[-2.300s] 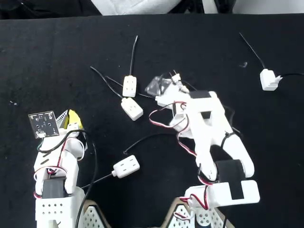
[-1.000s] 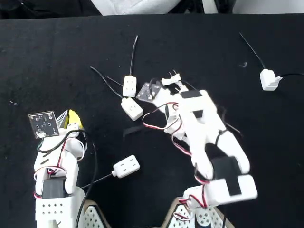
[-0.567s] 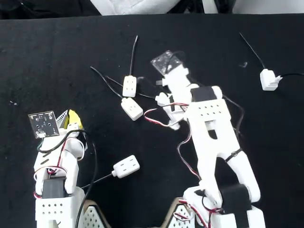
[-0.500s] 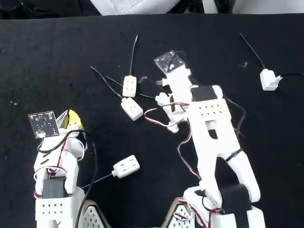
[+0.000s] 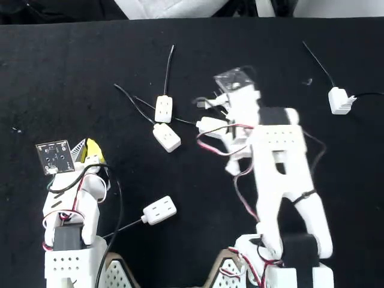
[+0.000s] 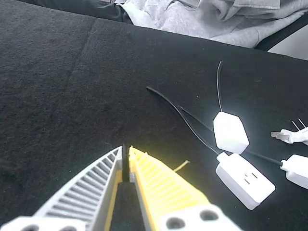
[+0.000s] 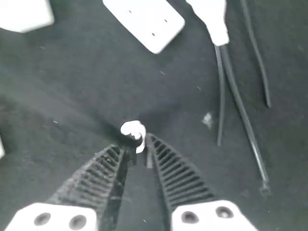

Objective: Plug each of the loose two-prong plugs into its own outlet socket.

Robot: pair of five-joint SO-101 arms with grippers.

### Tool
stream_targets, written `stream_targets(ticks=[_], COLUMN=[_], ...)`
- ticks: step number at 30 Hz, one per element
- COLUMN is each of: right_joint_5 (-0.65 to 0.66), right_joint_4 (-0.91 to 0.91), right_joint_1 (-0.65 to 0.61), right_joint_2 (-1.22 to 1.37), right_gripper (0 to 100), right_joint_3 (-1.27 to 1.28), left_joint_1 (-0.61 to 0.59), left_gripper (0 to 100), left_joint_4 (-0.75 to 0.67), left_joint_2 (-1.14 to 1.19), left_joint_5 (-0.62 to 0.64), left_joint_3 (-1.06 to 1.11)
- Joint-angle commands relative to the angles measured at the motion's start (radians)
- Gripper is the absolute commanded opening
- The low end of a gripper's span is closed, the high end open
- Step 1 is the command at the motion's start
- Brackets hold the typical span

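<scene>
My right gripper (image 7: pixel 137 142) is shut on a small white two-prong plug (image 7: pixel 131 129) just above the black table. In the high view this gripper (image 5: pixel 223 96) is at the table's middle, with the plug (image 5: pixel 209 104) at its tip. Another white plug (image 5: pixel 213 125) on a black cable lies right beside it. Two white outlet sockets (image 5: pixel 163 109) (image 5: pixel 167 137) lie to the left, and a third socket (image 5: pixel 159 210) lies nearer the arms' bases. My left gripper (image 6: pixel 126 163) is shut and holds nothing; it sits near its base (image 5: pixel 87 150). The two sockets (image 6: pixel 231 132) (image 6: pixel 245 179) lie ahead of it.
A further white plug (image 5: pixel 339 100) with a thin cable lies at the far right. Black cables (image 5: pixel 135 102) trail from the sockets over the table's middle. A small circuit board (image 5: pixel 54 155) is on the left arm. Grey cloth (image 6: pixel 202 14) lies past the far edge.
The right arm raised its gripper a little and turned it, staying near the same spot, carrying the small plug. The left arm has not moved.
</scene>
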Motion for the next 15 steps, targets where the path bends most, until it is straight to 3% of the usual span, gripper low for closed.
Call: stream_targets(ticks=[1, 3, 8, 10, 15], right_joint_5=[0.086, 0.140, 0.230, 0.333, 0.934], right_joint_4=[-0.011, -0.011, -0.018, -0.018, -0.087], right_joint_1=[0.041, 0.037, 0.061, 0.084, 0.089], right_joint_2=[-0.004, -0.007, -0.012, -0.012, -0.002], right_gripper=[20.5, 25.7, 24.1, 24.0, 24.0], right_joint_3=[0.036, 0.064, 0.004, -0.050, -0.025], left_joint_1=[-0.007, -0.007, -0.007, -0.007, -0.007], left_gripper=[3, 3, 3, 3, 3], left_joint_4=[-0.020, -0.020, -0.015, -0.015, -0.020], left_joint_2=[-0.009, -0.009, -0.009, -0.009, -0.009], left_joint_5=[0.000, 0.000, 0.000, 0.000, 0.000], left_joint_3=[-0.007, -0.007, -0.007, -0.007, -0.007])
